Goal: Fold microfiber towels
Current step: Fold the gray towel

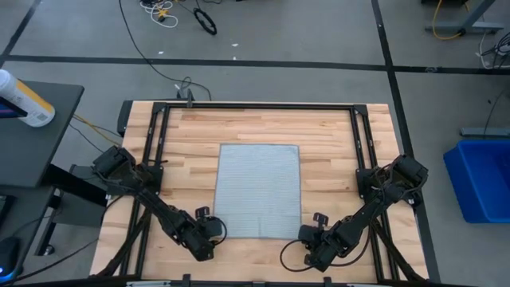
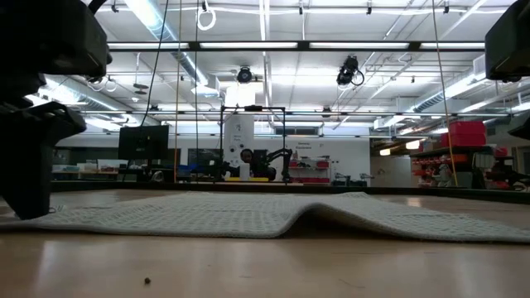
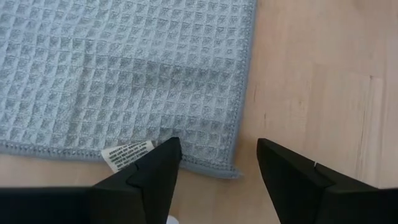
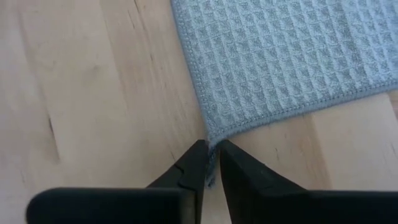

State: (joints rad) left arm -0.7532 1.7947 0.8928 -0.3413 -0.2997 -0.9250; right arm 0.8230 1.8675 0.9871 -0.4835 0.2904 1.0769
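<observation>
One light grey-blue microfiber towel [image 1: 259, 191] lies spread flat on the wooden table, with a low ripple showing in the low view [image 2: 331, 209]. Its white tag [image 3: 127, 154] sits at the near left corner. My left gripper [image 1: 209, 233] is open at that corner. In the left wrist view [image 3: 217, 155] one finger stands over the cloth beside the tag and the other over bare wood. I cannot tell whether it touches the towel. My right gripper [image 1: 313, 233] is shut on the towel's near right corner. My right gripper pinches the towel's near right corner [image 4: 210, 138] between its two fingertips [image 4: 194, 163]. It comes from the table's right side, slanting down. Only the very tip of the corner is in the hold. The rest of the towel lies flat on the table.
Bare wood lies on all sides of the towel. A black frame [image 1: 255, 106] runs along the table's far edge and down both sides. A blue bin [image 1: 484, 177] stands on the floor off the right edge, and a dark side table [image 1: 36, 131] stands off the left.
</observation>
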